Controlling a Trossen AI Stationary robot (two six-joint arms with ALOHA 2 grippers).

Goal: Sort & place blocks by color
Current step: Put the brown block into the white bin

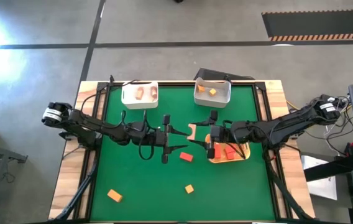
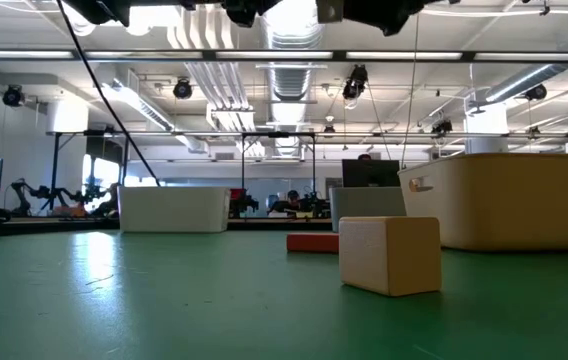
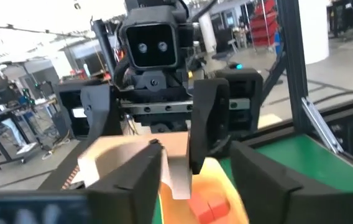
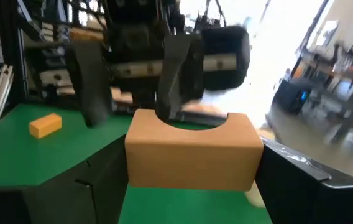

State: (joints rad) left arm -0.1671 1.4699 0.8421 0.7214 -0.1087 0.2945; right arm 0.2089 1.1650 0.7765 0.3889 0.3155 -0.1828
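Note:
A tan block (image 4: 192, 152) with a half-round notch in one side hangs in the air over the middle of the table (image 1: 133, 168). My right gripper (image 1: 200, 134), reaching level from the table's right, is shut on it. My left gripper (image 1: 181, 139) faces it from the left with its fingers open, one on either side of the block's near end (image 4: 195, 121). I cannot tell whether a left finger touches the block. A red block (image 1: 186, 157) and two yellow-orange blocks (image 1: 115, 196) (image 1: 189, 188) lie on the green mat. My right gripper pinches the tan block between its two fingers, one on each short end (image 4: 133, 165) (image 4: 251, 165). The fingers come level from the table's right side. The block is lifted clear of the table, level, its notched side turned toward my left gripper.
Two white bins stand at the far edge, the left one (image 1: 140, 94) with tan-brown blocks, the right one (image 1: 212, 92) with two yellow-orange blocks. An orange tray (image 1: 242, 157) with red blocks lies under my right gripper. The mat's near half has free room.

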